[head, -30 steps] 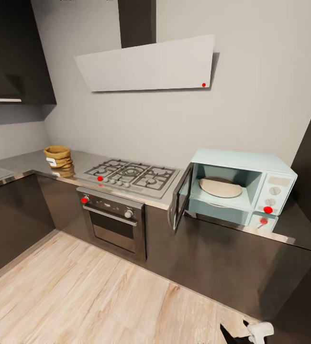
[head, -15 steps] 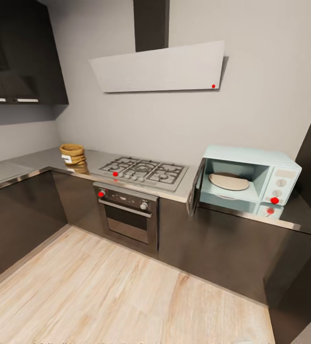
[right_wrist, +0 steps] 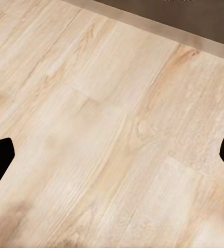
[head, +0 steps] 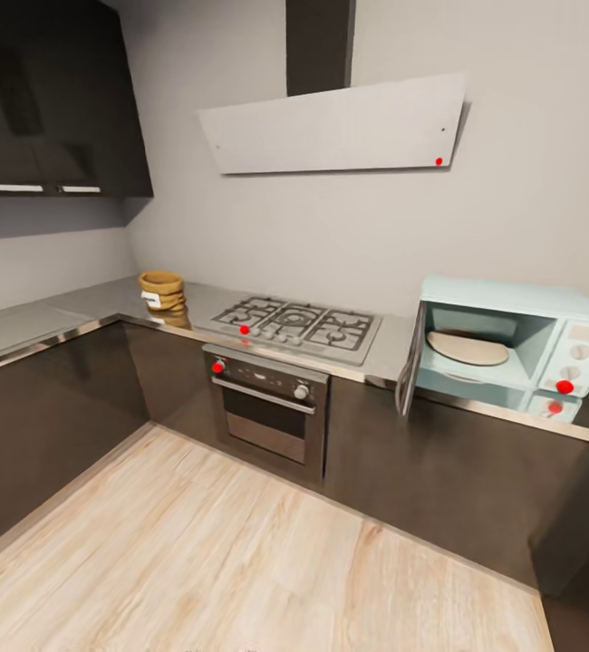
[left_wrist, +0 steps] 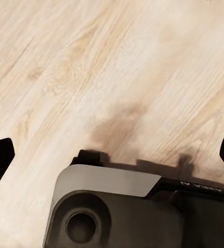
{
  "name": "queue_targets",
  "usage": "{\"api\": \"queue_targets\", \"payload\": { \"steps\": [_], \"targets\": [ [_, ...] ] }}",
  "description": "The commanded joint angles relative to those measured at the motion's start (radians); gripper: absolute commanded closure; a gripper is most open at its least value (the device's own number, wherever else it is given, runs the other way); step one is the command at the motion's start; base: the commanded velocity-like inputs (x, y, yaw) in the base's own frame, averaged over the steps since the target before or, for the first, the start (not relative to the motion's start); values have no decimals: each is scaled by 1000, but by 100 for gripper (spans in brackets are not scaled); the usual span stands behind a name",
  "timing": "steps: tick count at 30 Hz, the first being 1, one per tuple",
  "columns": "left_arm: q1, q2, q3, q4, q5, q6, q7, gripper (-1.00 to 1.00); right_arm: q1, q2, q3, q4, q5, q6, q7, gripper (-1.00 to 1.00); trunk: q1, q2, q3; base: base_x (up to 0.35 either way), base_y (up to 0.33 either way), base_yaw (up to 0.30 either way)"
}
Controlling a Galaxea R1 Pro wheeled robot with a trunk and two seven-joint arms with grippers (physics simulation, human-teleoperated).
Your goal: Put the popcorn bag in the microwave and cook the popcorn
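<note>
Head view shows popcorn bag (head: 161, 291) on countertop (head: 77, 303) and open microwave (head: 512, 344); wrist views show both claws spread over floor (right_wrist: 112, 129).

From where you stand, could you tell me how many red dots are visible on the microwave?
1: on the microwave's white knob panel, low on its right side. A second red spot beneath it is its reflection on the countertop.

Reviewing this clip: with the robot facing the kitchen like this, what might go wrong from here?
The microwave door stands open past the countertop edge; the base or an arm might clip it on approach. The popcorn bag sits far along the counter, beyond the gas hob, so carrying it back passes over the grates, where it might snag.
</note>
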Motion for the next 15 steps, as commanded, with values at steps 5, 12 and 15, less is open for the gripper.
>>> {"api": "queue_targets", "payload": {
  "steps": [5,12,15],
  "targets": [
    [-9,-5,4,1,5,-2,3,-100,-4,1,-6,1,5,-4,-2,-100,-15,27,8,1,1,241],
    [-13,3,118,1,4,-2,-2,-100,-4,-1,-8,0,4,-3,-1,-100,-42,76,27,0,0,172],
    [-13,0,120,1,4,-2,-3,-100,-4,-1,-8,0,6,-3,-1,-100,-54,97,37,23,0,5]
  ]
}}
